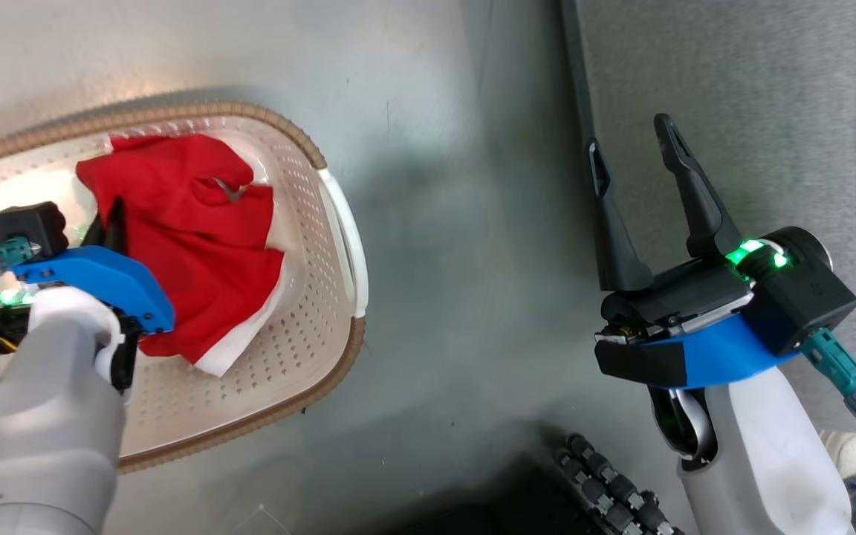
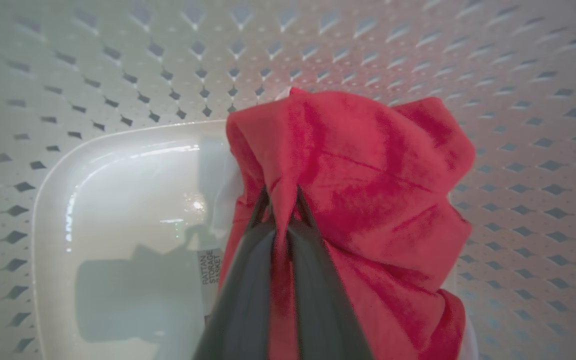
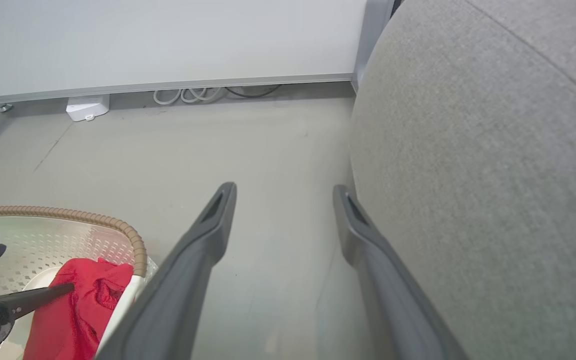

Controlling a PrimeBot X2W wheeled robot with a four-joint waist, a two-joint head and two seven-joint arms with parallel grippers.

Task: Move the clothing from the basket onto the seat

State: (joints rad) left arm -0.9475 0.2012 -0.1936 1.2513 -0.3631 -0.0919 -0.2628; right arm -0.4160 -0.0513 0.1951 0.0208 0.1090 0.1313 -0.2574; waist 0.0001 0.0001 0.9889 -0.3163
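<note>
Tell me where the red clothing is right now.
The clothing is inside the basket at the head view's left, pinched by the left gripper.

A smooth grey floor (image 1: 443, 245) carries everything. The basket (image 1: 309, 312) stands on it at the left of the head view, and the seat (image 1: 755, 89) at the upper right, well apart. In the right wrist view's upper left, a small white box (image 3: 87, 107) and looped cables (image 3: 188, 94) lie along the wall.

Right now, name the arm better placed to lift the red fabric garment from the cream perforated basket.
Left: the left gripper is shut on the garment in the basket; right gripper hangs open.
</note>
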